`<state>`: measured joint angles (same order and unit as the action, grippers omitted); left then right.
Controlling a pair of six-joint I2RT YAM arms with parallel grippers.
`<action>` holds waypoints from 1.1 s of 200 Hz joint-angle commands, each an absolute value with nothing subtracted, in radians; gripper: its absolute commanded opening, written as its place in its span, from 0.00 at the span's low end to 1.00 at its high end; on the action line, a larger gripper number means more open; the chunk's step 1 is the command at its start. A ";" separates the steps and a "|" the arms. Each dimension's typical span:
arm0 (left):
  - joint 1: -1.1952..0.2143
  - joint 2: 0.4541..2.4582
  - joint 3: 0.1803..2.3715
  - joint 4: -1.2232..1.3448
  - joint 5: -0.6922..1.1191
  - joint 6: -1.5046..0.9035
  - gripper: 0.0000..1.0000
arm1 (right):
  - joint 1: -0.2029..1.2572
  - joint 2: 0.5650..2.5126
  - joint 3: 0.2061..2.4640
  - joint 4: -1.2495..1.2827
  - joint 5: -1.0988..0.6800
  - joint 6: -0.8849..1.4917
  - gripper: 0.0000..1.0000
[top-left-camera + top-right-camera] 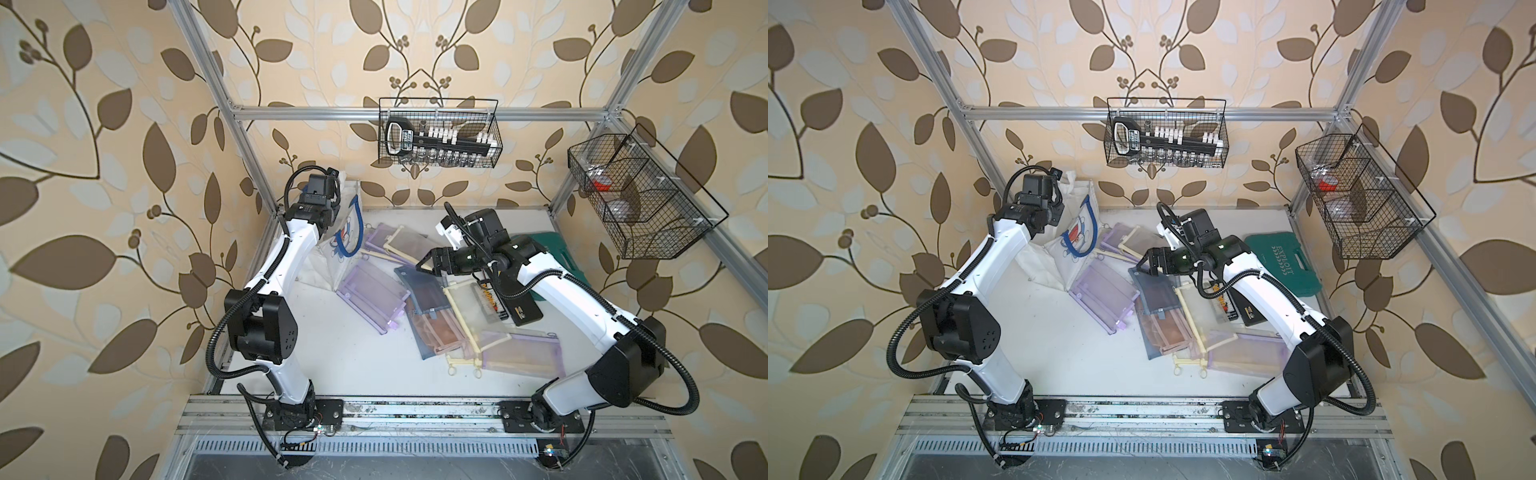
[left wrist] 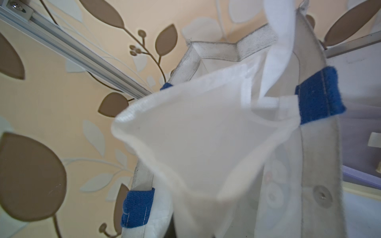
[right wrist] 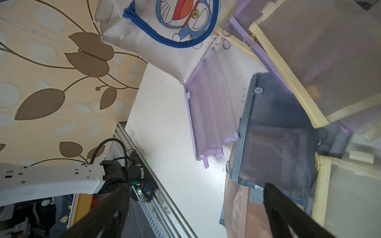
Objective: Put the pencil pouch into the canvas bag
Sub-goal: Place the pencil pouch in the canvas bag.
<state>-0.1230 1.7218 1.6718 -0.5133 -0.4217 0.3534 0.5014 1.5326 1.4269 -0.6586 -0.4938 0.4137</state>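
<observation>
I hold a white mesh pencil pouch over the open canvas bag (image 1: 1065, 266) at the worktop's (image 1: 332, 353) far-left corner, left gripper (image 1: 1059, 193) clamped on the pouch, right gripper (image 1: 428, 266) spread over a grey-blue pencil pouch (image 1: 417, 289).

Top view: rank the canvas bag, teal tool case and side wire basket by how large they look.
1. side wire basket, though it hangs nearer the camera, which inflates it.
2. canvas bag, partly hidden behind the left arm.
3. teal tool case, clearly the smallest.
</observation>
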 commanded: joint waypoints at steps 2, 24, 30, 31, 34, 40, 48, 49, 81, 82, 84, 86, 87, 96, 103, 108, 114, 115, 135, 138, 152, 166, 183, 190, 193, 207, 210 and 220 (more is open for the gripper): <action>-0.111 1.724 1.674 -0.551 -0.406 0.273 0.00 | 0.495 1.548 1.522 -0.708 -0.484 0.375 0.99; -0.097 1.738 1.666 -0.586 -0.382 0.224 0.00 | 0.488 1.548 1.564 -0.730 -0.473 0.372 1.00; -0.097 1.741 1.666 -0.597 -0.380 0.213 0.00 | 0.487 1.547 1.570 -0.732 -0.469 0.375 1.00; -0.097 1.742 1.666 -0.598 -0.380 0.212 0.00 | 0.487 1.547 1.571 -0.732 -0.469 0.375 1.00; -0.095 1.744 1.667 -0.603 -0.378 0.207 0.00 | 0.487 1.546 1.573 -0.731 -0.468 0.377 1.00; -0.095 1.743 1.667 -0.611 -0.374 0.200 0.00 | 0.488 1.546 1.578 -0.730 -0.468 0.379 1.00; -0.095 1.739 1.667 -0.620 -0.367 0.192 0.01 | 0.486 1.548 1.586 -0.731 -0.466 0.382 1.00; -0.095 1.738 1.667 -0.620 -0.365 0.190 0.01 | 0.486 1.548 1.588 -0.731 -0.466 0.382 1.00; -0.095 1.709 1.675 -0.663 -0.318 0.155 0.38 | 0.486 1.565 1.650 -0.756 -0.450 0.378 1.00; -0.095 1.708 1.677 -0.664 -0.317 0.153 0.39 | 0.485 1.565 1.652 -0.756 -0.450 0.378 1.00; -0.095 1.706 1.678 -0.668 -0.315 0.150 0.40 | 0.485 1.565 1.655 -0.756 -0.449 0.377 1.00; -0.095 1.704 1.678 -0.673 -0.313 0.146 0.42 | 0.486 1.564 1.656 -0.757 -0.448 0.377 0.99; -0.095 1.704 1.678 -0.674 -0.312 0.144 0.43 | 0.485 1.565 1.656 -0.758 -0.448 0.377 1.00; -0.095 1.694 1.681 -0.692 -0.307 0.130 0.50 | 0.484 1.565 1.663 -0.761 -0.442 0.374 1.00; -0.095 1.687 1.685 -0.709 -0.303 0.118 0.55 | 0.482 1.564 1.664 -0.764 -0.440 0.372 1.00; -0.095 1.683 1.688 -0.721 -0.298 0.111 0.58 | 0.482 1.562 1.666 -0.768 -0.439 0.370 0.99; -0.095 1.675 1.694 -0.737 -0.295 0.101 0.62 | 0.479 1.562 1.665 -0.769 -0.440 0.370 1.00; -0.095 1.674 1.695 -0.740 -0.295 0.099 0.62 | 0.479 1.562 1.665 -0.769 -0.440 0.370 1.00; -0.095 1.639 1.709 -0.790 -0.288 0.062 0.73 | 0.470 1.556 1.657 -0.769 -0.442 0.367 0.99; -0.095 1.631 1.711 -0.799 -0.290 0.056 0.75 | 0.470 1.557 1.657 -0.769 -0.444 0.367 1.00; -0.095 1.602 1.724 -0.842 -0.291 0.029 0.81 | 0.465 1.556 1.658 -0.766 -0.446 0.367 1.00; -0.097 1.570 1.735 -0.881 -0.273 -0.004 0.83 | 0.462 1.556 1.657 -0.759 -0.451 0.367 1.00; -0.101 1.528 1.743 -0.918 -0.240 -0.047 0.84 | 0.457 1.560 1.656 -0.744 -0.451 0.370 1.00; -0.104 1.510 1.745 -0.931 -0.217 -0.068 0.85 | 0.456 1.561 1.648 -0.734 -0.452 0.373 1.00; -0.108 1.503 1.746 -0.936 -0.207 -0.081 0.85 | 0.454 1.563 1.645 -0.729 -0.454 0.375 1.00; -0.140 1.474 1.755 -0.964 -0.179 -0.132 0.86 | 0.449 1.573 1.633 -0.713 -0.467 0.382 1.00; -0.153 1.469 1.758 -0.972 -0.180 -0.140 0.87 | 0.448 1.577 1.632 -0.709 -0.469 0.383 1.00; -0.215 1.457 1.771 -1.004 -0.209 -0.172 0.88 | 0.446 1.592 1.628 -0.698 -0.475 0.383 1.00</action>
